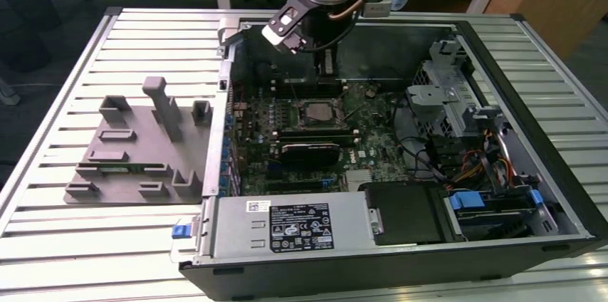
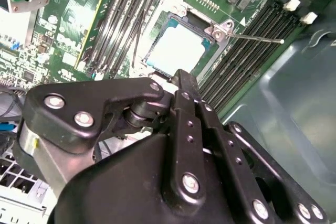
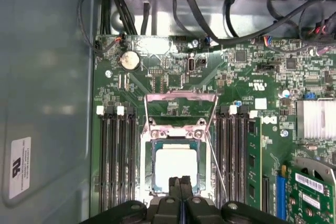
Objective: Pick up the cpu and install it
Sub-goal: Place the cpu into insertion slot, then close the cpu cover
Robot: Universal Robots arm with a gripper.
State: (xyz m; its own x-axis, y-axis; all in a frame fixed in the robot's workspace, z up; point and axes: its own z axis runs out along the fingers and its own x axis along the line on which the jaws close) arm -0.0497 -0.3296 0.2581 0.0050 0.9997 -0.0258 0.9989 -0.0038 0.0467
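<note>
1. The gripper (image 3: 181,181), fingers pressed together on nothing, hangs just above the cpu (image 3: 176,165), inside the open computer case (image 1: 532,195).
2. The one cpu lies flat in the single socket (image 3: 152,153), so seating looks done. The load plate (image 3: 181,96) stands raised and its lever (image 2: 257,38) is swung free, so clamping is not yet done.
3. Memory slots (image 3: 114,156) flank the socket, seemingly four per side, though glare makes that count uncertain.
</note>
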